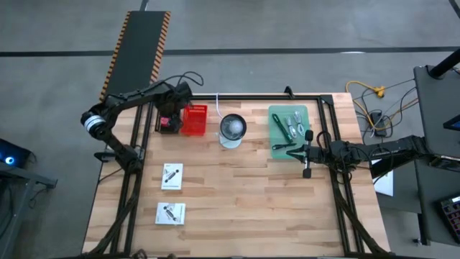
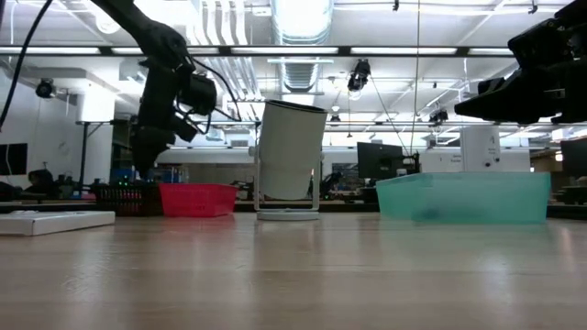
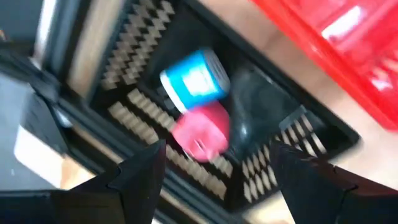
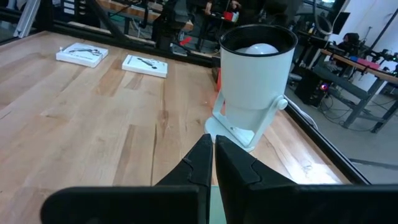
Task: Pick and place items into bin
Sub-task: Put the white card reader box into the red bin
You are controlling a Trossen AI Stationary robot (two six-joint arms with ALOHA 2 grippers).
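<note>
My left gripper hangs open over a black slatted bin at the table's far left. Inside lie a blue-and-white cylinder, a red piece and a dark piece; the fingers touch none of them. My right gripper is shut and empty, level over the near edge of the green tray, pointing toward the table's left. On the tray rest silvery metal pieces and a green strip. Two white cards lie flat near the left side.
A red bin stands right beside the black one. A white cylindrical device on a tilting stand sits mid-table at the far side, straight ahead of my right gripper. Bare wood lies between the cards and the tray.
</note>
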